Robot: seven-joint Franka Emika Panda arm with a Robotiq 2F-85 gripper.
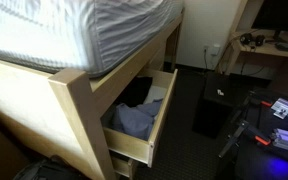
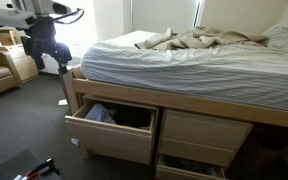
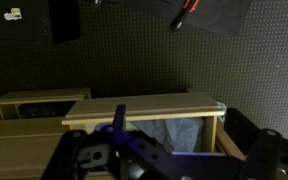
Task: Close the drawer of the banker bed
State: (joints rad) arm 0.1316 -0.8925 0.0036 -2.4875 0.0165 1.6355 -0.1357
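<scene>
Currently the drawer of the banker bed stands pulled out, at 7 o'clock in an exterior view, with blue-grey clothing visible inside. In the wrist view the pale wooden box sits at centre, straight ahead of the gripper. Its jaws are spread wide and empty, well apart from the wood, probably lined up to push the front shut.

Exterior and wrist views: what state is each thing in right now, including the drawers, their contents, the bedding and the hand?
Drawer: pulled out, open.
Clothes: bunched loosely inside the drawer.
Lower drawer: looks slightly open.
Blanket: rumpled.
Hand: open, empty, away from the drawer.
</scene>
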